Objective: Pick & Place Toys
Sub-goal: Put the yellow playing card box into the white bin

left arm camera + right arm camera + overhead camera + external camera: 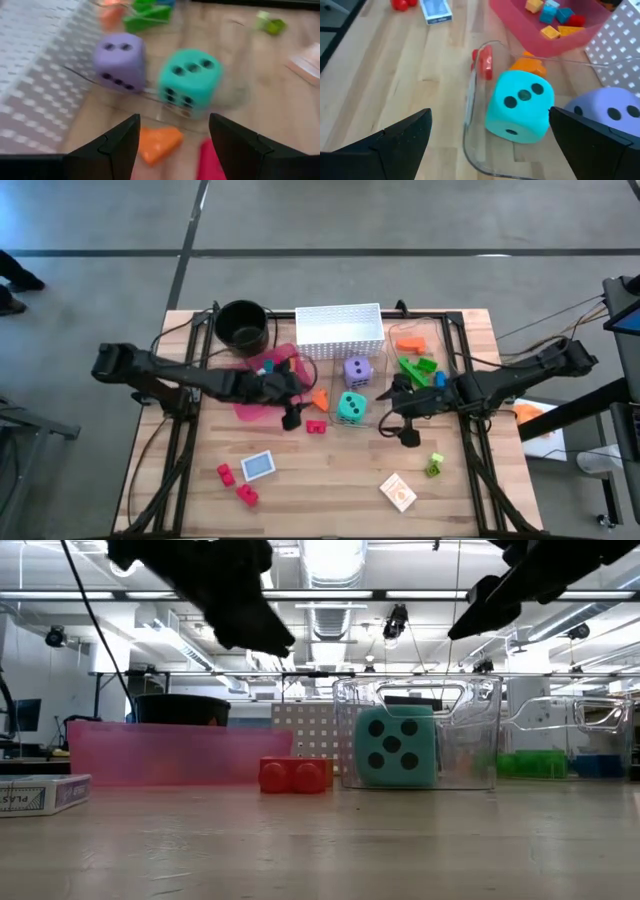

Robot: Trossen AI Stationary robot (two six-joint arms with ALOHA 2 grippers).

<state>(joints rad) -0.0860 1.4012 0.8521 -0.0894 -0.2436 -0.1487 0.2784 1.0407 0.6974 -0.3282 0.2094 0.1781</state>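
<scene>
A teal die (351, 407) and a purple die (357, 370) stand on their bottom faces inside a clear bin (375, 392) at mid-table. An orange piece (160, 142) and a red brick (316, 426) lie on the wood just outside the bin. My left gripper (292, 408) hangs open above that spot, left of the teal die (190, 82). My right gripper (400, 417) hangs open on the bin's right side, facing the teal die (520, 107). Neither holds anything. A pink tray (535, 37) contains several small bricks.
A black pot (241, 323) and a white perforated basket (338, 330) stand at the far edge. A second clear bin (420, 350) holds green and orange toys. Near the front lie a blue card (258, 465), two red bricks (236, 484), an orange card (398, 492) and a green brick (434, 465).
</scene>
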